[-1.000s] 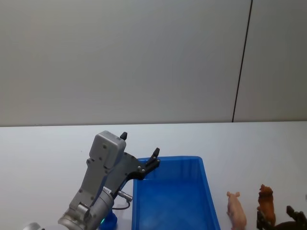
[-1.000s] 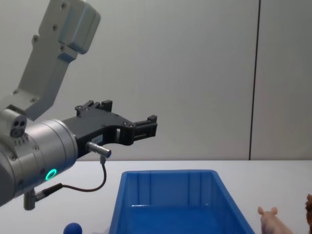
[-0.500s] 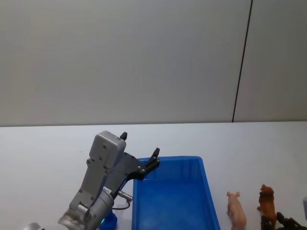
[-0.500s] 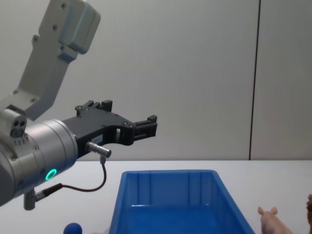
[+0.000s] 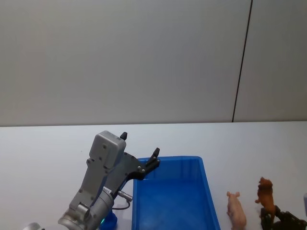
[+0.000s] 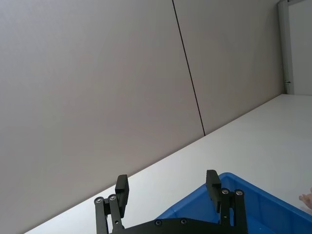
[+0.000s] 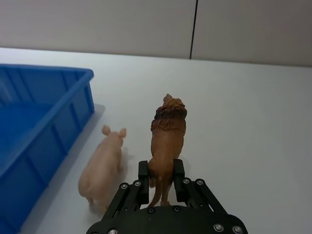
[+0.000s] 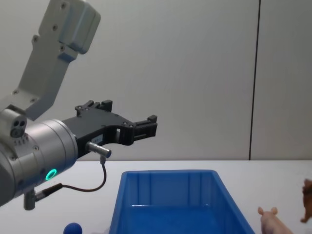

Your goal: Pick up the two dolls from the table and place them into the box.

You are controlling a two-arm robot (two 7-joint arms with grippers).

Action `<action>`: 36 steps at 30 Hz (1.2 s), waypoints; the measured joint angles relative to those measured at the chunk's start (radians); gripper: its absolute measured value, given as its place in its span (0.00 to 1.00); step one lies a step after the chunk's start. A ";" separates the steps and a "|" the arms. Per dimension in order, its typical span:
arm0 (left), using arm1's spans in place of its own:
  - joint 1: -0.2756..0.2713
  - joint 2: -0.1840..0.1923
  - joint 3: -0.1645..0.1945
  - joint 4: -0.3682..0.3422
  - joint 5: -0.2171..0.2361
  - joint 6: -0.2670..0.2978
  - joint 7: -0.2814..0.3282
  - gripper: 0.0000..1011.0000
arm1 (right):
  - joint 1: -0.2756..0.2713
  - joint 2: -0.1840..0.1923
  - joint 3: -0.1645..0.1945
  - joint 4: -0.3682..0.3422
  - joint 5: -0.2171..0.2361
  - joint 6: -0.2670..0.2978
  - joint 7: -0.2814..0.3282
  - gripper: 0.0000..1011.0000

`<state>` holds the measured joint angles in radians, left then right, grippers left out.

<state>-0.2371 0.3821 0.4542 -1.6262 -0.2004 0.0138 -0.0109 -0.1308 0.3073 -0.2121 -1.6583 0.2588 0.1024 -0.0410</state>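
A brown lion doll (image 7: 167, 124) stands gripped at its hindquarters by my right gripper (image 7: 161, 171), which is shut on it; in the head view the lion (image 5: 265, 192) tilts just above the table at the lower right, over the gripper (image 5: 277, 218). The pale pink pig doll (image 5: 236, 210) lies on the table between the lion and the blue box (image 5: 208, 191). My left gripper (image 5: 139, 144) hangs open over the box's far left corner, its fingers (image 6: 122, 187) empty. A rounded blue object (image 8: 73, 228) sits left of the box.
The white table (image 5: 249, 143) runs to a plain grey wall behind. The left arm's grey housing (image 8: 53, 44) rises large at the left of the chest view. The box's inside shows bare blue floor.
My right gripper has come in on the brown lion, shut on its rear, and raised it slightly, tilting it. The left arm, pig and box have not moved.
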 joint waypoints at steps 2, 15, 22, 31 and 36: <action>0.000 0.000 0.000 0.000 0.000 0.000 0.000 0.99 | 0.000 -0.001 0.000 -0.007 -0.003 -0.006 0.004 0.27; 0.000 0.000 0.000 0.000 0.000 0.000 0.000 0.99 | 0.030 -0.022 -0.014 -0.061 -0.029 -0.040 0.088 0.27; 0.000 0.000 0.000 0.000 0.000 0.000 0.000 0.99 | 0.069 -0.051 -0.033 -0.066 -0.041 -0.038 0.171 0.27; 0.000 0.000 0.000 0.000 0.000 0.000 0.000 0.99 | 0.129 -0.099 -0.066 -0.032 -0.061 -0.019 0.280 0.27; 0.000 0.000 0.000 0.000 0.000 0.000 0.000 0.99 | 0.157 -0.122 -0.081 -0.006 -0.074 -0.007 0.321 0.34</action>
<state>-0.2371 0.3821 0.4542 -1.6262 -0.2003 0.0138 -0.0109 0.0262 0.1850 -0.2930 -1.6645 0.1850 0.0950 0.2801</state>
